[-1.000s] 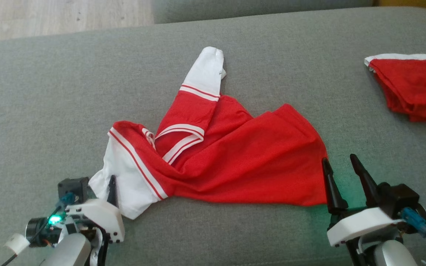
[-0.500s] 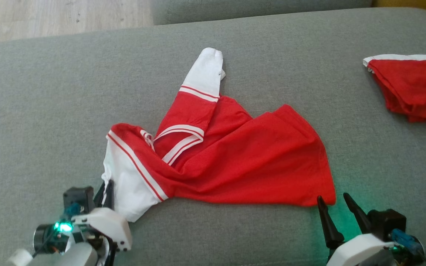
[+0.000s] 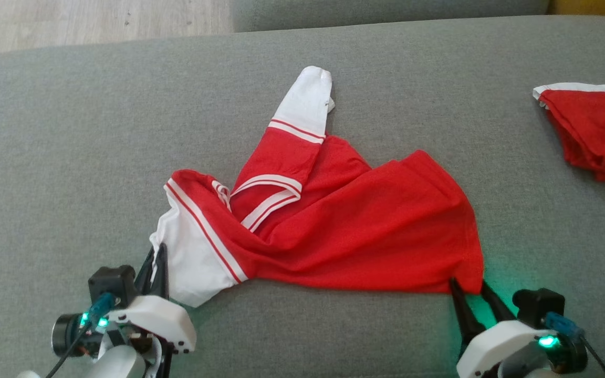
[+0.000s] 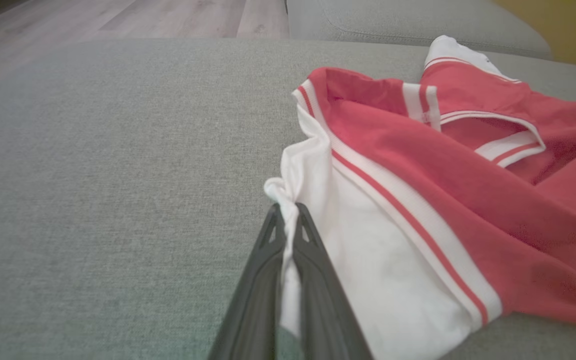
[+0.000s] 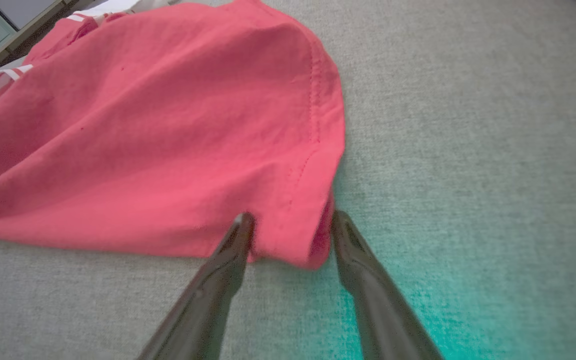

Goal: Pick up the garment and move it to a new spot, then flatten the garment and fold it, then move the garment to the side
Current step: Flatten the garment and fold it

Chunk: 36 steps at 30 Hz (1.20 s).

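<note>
Two pinch points decide this lift: the left gripper [image 4: 286, 216] is clamped tight on the bunched edge of the white sleeve [image 4: 368, 270], while the right gripper [image 5: 290, 220] has its fingers apart, straddling the red hem corner [image 5: 293, 240] (they should close fully before anything rises). The red-and-white jersey [image 3: 360, 231] lies crumpled in soft folds across the middle of the grey woven sofa cushion [image 3: 71, 131], so raising both corners together and evenly seems best, lest the thin knit slip free.
</note>
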{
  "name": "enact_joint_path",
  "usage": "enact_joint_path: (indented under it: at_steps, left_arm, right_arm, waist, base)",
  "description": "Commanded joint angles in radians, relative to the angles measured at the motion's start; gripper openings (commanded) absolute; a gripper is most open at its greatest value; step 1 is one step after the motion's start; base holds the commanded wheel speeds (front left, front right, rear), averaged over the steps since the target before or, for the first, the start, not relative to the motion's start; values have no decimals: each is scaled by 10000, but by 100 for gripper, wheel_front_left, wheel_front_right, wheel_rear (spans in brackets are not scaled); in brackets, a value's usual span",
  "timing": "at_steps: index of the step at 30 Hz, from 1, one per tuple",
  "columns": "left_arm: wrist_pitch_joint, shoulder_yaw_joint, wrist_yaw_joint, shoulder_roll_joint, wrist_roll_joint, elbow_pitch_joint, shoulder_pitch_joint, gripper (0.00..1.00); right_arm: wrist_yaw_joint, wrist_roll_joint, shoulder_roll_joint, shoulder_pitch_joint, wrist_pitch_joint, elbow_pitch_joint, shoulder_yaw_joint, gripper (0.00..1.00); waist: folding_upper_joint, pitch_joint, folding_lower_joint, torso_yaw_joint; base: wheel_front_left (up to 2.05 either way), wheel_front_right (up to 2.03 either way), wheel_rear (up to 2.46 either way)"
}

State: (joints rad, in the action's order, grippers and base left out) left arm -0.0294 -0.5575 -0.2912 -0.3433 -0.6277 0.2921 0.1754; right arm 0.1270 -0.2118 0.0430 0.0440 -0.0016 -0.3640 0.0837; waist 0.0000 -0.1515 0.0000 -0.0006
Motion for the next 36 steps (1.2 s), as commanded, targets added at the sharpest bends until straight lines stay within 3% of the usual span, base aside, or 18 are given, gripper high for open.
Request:
enact_joint_path:
  at_steps: [1, 3, 12, 17, 28, 36]
  left_arm:
    - [-164, 412, -124, -317, 54, -365, 142, 0]
    - [-198, 429, -149, -345, 45, -449, 96, 0]
    - [-557, 779, 143, -454, -329, -1367, 122, 0]
    - [-506, 1196, 223, -749, -606, -2770, 309, 0]
    - [322, 2555, -19, -1772, -814, -6765, 2201, 0]
    - [1370, 2921, 80, -2382, -691, -8000, 4484, 0]
  right_arm:
    - [37, -85, 72, -364, -131, 67, 296, 39]
    - [37, -270, 72, -498, -139, -96, 404, 0]
    - [37, -1415, 72, -950, -638, 562, 522, 0]
    - [37, -2290, 72, -1329, -573, 2094, 437, 0]
    - [37, -2157, 72, -2691, 775, 5996, -585, 0]
    - [37, -1944, 72, -3849, 1889, 7924, -1396, 0]
  waist:
    - [0, 15, 0, -6]
    - [0, 32, 0, -16]
    - [0, 431, 0, -166]
    - [0, 976, 0, -264]
    - [0, 2020, 0, -305]
    - [0, 2237, 0, -335]
  base:
    - [0, 0, 0]
    - [0, 0, 0]
    - [0, 0, 0]
    - [0, 0, 0]
    - [0, 0, 0]
    - [0, 0, 0]
